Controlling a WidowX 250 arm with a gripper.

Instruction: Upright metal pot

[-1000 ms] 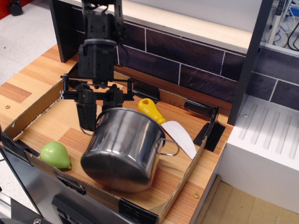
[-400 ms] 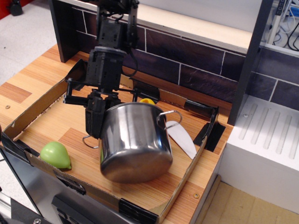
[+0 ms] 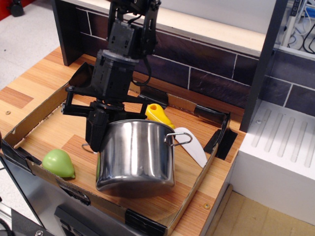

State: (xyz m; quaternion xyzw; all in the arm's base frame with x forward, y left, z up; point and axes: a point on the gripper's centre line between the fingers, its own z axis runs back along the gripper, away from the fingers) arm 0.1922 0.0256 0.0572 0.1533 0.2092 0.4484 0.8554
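The metal pot (image 3: 138, 155) is a shiny steel cylinder with thin wire loop handles. It stands nearly upright inside the cardboard tray (image 3: 29, 123), tilted slightly, its base just off the wood. My black gripper (image 3: 101, 129) is shut on the pot's left rim, one finger (image 3: 93, 132) outside the wall, the other hidden inside. One handle (image 3: 179, 139) sticks out to the right; the other shows low at the left.
A green pear-like toy (image 3: 58, 162) lies at the tray's front left. A yellow-handled white spatula (image 3: 189, 145) lies behind and right of the pot. A dark tiled wall runs behind; a white unit (image 3: 280, 157) stands at the right.
The pot has swung from lying on its side, bottom toward the camera, to almost upright. My gripper shifted a little right and toward the camera with the rim in its hold.
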